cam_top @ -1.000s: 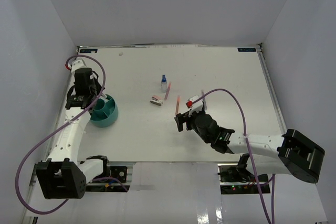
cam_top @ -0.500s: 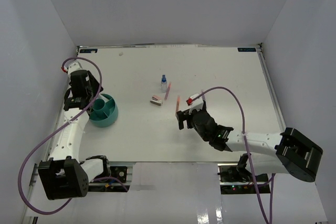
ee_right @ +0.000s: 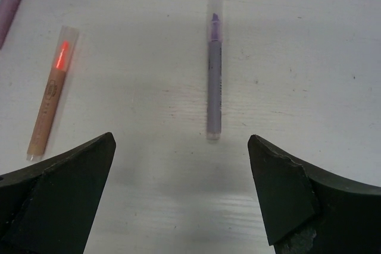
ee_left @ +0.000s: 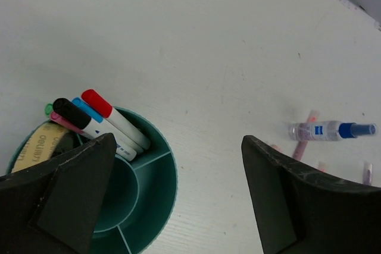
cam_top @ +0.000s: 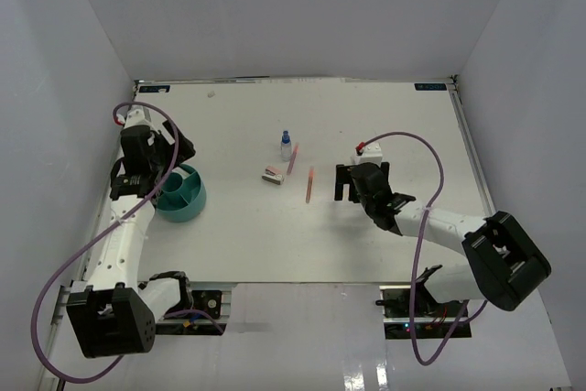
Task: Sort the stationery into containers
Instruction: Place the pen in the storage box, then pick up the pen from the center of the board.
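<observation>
I read the right claw (ee_right: 180, 147) as wide open and empty, poised over a grey pen (ee_right: 213, 93) that lies flat on the tabletop (ee_right: 327, 40), well apart from the teal cup (cam_top: 181, 194). The left claw (ee_left: 178, 141) is also wide open and empty, directly above the cup.

I judge the task partly done. The cup holds red-, blue- and black-capped markers (ee_left: 98, 102) and a tan band (ee_left: 30, 144). Left to sort, all to the right of the cup:
- the grey pen
- an orange-pink pen (ee_right: 50, 96)
- a second pink pen (cam_top: 293, 160)
- the blue-capped bottle (ee_left: 324, 130)
- the pink-white block (cam_top: 272, 174)
</observation>
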`<state>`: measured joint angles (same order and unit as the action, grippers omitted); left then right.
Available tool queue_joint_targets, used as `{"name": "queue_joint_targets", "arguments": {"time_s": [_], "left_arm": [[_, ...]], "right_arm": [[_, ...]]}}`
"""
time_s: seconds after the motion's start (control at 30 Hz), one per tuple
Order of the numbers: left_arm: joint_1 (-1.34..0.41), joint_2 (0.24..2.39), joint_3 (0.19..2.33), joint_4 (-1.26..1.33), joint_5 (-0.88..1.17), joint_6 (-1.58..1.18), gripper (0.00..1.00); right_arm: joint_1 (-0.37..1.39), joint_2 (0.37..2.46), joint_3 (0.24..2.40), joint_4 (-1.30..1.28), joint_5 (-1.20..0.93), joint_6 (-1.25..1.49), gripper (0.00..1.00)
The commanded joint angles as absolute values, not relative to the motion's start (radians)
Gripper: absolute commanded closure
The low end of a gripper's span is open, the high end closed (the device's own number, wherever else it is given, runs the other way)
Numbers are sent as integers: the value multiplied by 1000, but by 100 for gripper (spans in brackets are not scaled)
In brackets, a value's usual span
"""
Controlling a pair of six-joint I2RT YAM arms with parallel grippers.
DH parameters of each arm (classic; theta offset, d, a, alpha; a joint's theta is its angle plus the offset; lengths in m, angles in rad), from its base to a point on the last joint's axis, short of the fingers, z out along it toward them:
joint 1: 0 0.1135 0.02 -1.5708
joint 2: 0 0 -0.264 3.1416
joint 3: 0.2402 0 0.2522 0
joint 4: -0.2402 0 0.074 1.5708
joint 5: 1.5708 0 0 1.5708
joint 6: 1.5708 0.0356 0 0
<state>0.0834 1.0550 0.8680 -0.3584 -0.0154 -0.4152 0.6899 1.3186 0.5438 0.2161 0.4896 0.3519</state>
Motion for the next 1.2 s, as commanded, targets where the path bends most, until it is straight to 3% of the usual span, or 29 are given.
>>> {"name": "queue_joint_targets", "arguments": {"time_s": [0.0,0.17,0.47,0.5,0.73,0.77,0.83,1.17], "left_arm": [[87,1016,854,-334,123,-410,2],[78,1006,838,-324,198,-413,2],[54,1003,824,-307,264,-410,2],[52,1006,824,-307,288,-410,2],[12,1019,804,-301,365,-438,2],[-26,1019,801,-301,370,-451,2],[-84,1016,802,-302,365,-472,2],[-391,1084,880,-301,292,-661,2]], "right_arm": [[641,1364,623,175,465,367,1],[588,1476,689,149,422,367,6],[551,1615,741,138,408,380,30],[549,1627,742,138,413,379,38],[540,1646,735,123,423,380,65],[540,1641,736,117,423,376,75],[545,1611,724,109,419,367,84],[839,1252,534,345,437,138,87]]}}
